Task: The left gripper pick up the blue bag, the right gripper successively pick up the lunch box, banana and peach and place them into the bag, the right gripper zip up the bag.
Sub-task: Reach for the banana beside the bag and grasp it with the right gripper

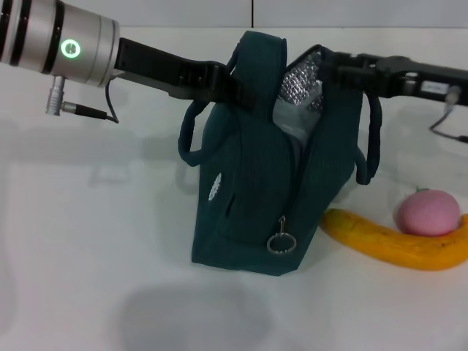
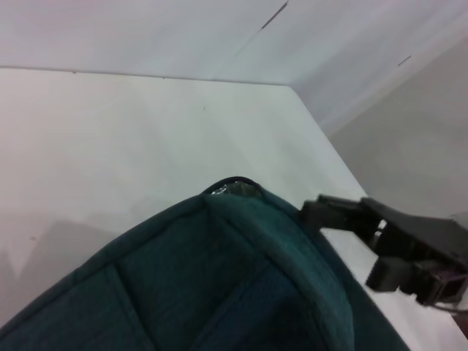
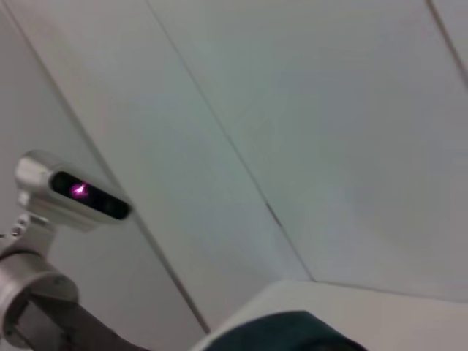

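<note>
Bag [image 1: 256, 190] upright on table [image 1: 88, 219], left gripper [image 1: 232, 82] clamped on its top left edge, right gripper [image 1: 333, 67] letting go of its top right edge, banana [image 1: 395, 245] and peach [image 1: 429, 212] touching, right of bag

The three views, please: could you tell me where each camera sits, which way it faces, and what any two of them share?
Head view: from the robot's head, looking forward and down at the blue bag, banana and peach; the left gripper and right gripper reach the bag's top.
Left wrist view: on the left arm, looking across the bag's top at the right gripper's black claw.
Right wrist view: on the right arm, facing the wall and the left arm.
Shared: the bag's top appears in all three.
</note>
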Controlling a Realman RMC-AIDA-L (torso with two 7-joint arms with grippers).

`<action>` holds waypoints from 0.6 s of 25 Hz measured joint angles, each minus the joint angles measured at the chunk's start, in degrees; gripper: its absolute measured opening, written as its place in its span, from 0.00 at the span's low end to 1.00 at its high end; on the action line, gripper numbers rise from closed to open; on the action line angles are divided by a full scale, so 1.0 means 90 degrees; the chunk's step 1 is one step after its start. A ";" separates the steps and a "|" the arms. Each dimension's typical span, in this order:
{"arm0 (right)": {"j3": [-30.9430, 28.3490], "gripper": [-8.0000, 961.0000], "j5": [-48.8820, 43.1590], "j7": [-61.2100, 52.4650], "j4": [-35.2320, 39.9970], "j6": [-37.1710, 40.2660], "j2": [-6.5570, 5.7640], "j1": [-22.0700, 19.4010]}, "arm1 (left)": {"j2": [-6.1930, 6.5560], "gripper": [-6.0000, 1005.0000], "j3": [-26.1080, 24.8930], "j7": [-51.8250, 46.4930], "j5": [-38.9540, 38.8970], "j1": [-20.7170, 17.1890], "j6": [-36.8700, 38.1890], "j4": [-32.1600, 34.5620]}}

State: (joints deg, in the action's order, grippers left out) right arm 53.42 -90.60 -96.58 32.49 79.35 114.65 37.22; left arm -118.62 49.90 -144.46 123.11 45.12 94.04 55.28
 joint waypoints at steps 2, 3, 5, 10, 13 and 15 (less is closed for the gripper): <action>0.0078 0.76 -0.0016 -0.0267 0.0468 0.0030 -0.0039 -0.0212 | 0.0011 0.06 -0.0005 0.0005 0.0000 -0.0024 0.0000 0.0000; 0.0078 0.77 -0.0016 -0.0267 0.0468 0.0030 -0.0039 -0.0212 | 0.0018 0.06 -0.0009 0.0006 -0.0001 -0.0040 0.0000 0.0000; 0.0070 0.78 -0.0070 -0.0498 0.1473 0.0203 -0.0052 -0.0698 | 0.0037 0.06 -0.0018 0.0007 -0.0005 -0.0089 -0.0003 0.0000; 0.0061 0.78 -0.0579 -0.0876 0.3738 0.0785 0.0036 -0.1511 | 0.0055 0.06 -0.0023 0.0007 -0.0009 -0.0160 -0.0104 0.0000; 0.0049 0.78 -0.1464 -0.1606 0.4961 0.1457 0.0059 -0.1589 | 0.0056 0.06 -0.0035 0.0000 -0.0009 -0.0203 -0.0159 0.0000; 0.0118 0.78 -0.2119 -0.2096 0.5524 0.1953 0.0062 -0.1487 | 0.0053 0.06 -0.0039 -0.0016 -0.0009 -0.0218 -0.0175 0.0000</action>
State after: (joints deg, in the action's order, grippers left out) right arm 54.49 -109.67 -115.44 82.21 96.92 115.21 23.83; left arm -118.14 49.55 -144.60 123.03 43.15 92.46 55.28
